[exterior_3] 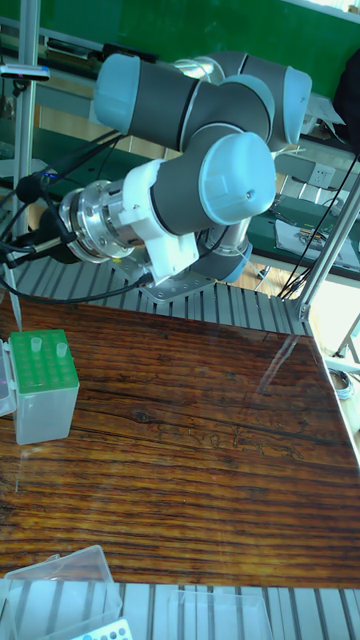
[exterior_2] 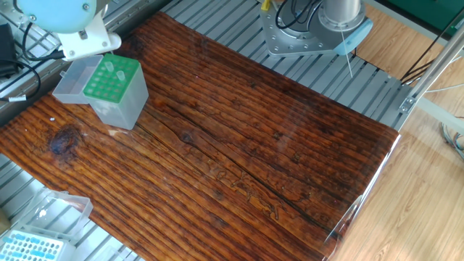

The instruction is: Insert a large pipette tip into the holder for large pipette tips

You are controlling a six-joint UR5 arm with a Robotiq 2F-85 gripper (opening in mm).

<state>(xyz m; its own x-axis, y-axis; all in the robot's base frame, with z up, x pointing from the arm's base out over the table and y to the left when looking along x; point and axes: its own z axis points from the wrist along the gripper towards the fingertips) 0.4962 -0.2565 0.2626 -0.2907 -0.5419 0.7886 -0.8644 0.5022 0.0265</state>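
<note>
The holder for large pipette tips [exterior_2: 114, 88] [exterior_3: 42, 398], a clear box with a green rack, stands at the table's far left with its clear lid [exterior_2: 75, 80] hinged open. Two large pipette tips [exterior_2: 110, 67] [exterior_3: 36, 346] stand upright in the rack's rear holes. The arm's end [exterior_2: 85, 38] hovers just above and behind the rack. In the tall fixed view the black gripper body [exterior_3: 38, 243] runs off the left edge, so its fingers are hidden. A thin whitish tip-like stick [exterior_2: 349, 65] sits by the robot base.
A smaller box with a light blue rack [exterior_2: 29, 248] [exterior_3: 100, 630] and open clear lid [exterior_2: 64, 206] sits at the near left corner. The robot base [exterior_2: 304, 32] stands on aluminium rails behind the wooden table [exterior_2: 239, 145]. Cables [exterior_2: 22, 51] trail at far left.
</note>
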